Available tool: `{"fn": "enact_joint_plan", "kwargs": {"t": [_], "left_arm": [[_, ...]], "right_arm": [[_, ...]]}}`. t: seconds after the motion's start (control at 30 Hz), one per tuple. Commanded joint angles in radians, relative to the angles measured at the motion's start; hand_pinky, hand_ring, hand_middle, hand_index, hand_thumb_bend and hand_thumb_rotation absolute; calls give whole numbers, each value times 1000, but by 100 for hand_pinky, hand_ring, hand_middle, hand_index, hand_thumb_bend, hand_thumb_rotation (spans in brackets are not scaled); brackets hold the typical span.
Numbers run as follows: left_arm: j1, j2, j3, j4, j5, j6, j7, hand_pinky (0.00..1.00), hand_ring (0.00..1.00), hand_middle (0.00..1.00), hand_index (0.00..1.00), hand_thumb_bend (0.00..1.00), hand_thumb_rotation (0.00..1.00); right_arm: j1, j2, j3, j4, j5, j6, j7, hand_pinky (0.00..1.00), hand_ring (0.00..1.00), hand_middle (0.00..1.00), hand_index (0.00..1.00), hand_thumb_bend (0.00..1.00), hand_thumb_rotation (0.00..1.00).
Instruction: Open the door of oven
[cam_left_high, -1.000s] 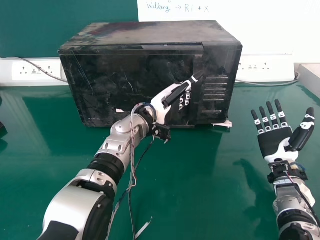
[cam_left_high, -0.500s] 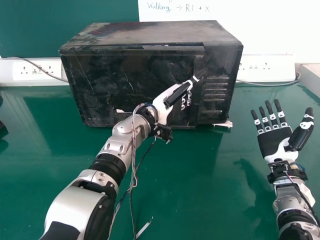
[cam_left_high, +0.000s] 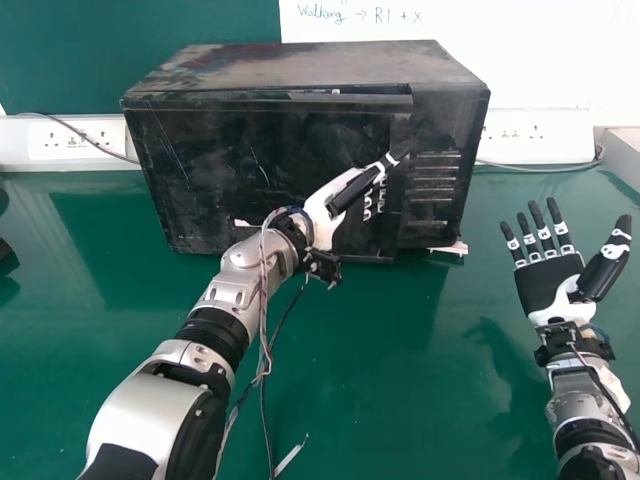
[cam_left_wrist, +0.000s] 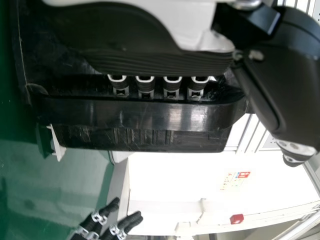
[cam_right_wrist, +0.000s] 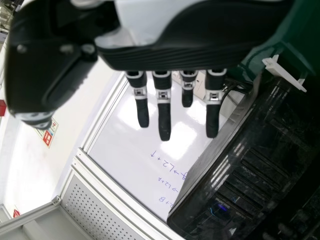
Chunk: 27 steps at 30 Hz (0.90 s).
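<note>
Oven (cam_left_high: 300, 66): on the table (cam_left_high: 400, 380), my landmark.
Left hand (cam_left_high: 322, 216): at the oven's front, fingers hooked behind the door handle (cam_left_wrist: 150, 114), thumb straight.
Right hand (cam_left_high: 550, 284): right of the oven, nearer me, palm up, fingers spread.
Door (cam_left_high: 220, 170): likely light but stiff at first; handle looks slick.
Hold: I'd grip mid-handle and pull gently.
Risk: the oven may slide along with the door.

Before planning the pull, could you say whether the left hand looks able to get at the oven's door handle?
Seemingly yes: the left hand is at the door handle, fingers behind it, nothing apparently blocking.
</note>
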<state>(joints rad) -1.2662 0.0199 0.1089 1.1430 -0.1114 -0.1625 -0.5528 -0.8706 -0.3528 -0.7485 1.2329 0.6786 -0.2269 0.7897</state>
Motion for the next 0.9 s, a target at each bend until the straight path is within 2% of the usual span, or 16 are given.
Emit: {"fn": "enact_joint_plan", "kwargs": {"t": [0.0, 0.47, 0.87], "left_arm": [[2, -18, 18, 0, -34, -9, -61, 64, 71, 76, 89, 88, 95], [0, -22, 61, 7, -89, 23, -154, 58, 68, 72, 86, 89, 95], [8, -19, 81, 11, -97, 39, -175, 57, 67, 71, 86, 92, 94]], "right_arm": [[10, -4, -2, -3, 4, 3, 6, 62, 85, 97, 96, 100, 82], [9, -5, -1, 0, 0, 1, -11, 53, 67, 84, 91, 100, 82], [8, -4, 2, -2, -2, -1, -24, 49, 63, 80, 87, 100, 83]]}}
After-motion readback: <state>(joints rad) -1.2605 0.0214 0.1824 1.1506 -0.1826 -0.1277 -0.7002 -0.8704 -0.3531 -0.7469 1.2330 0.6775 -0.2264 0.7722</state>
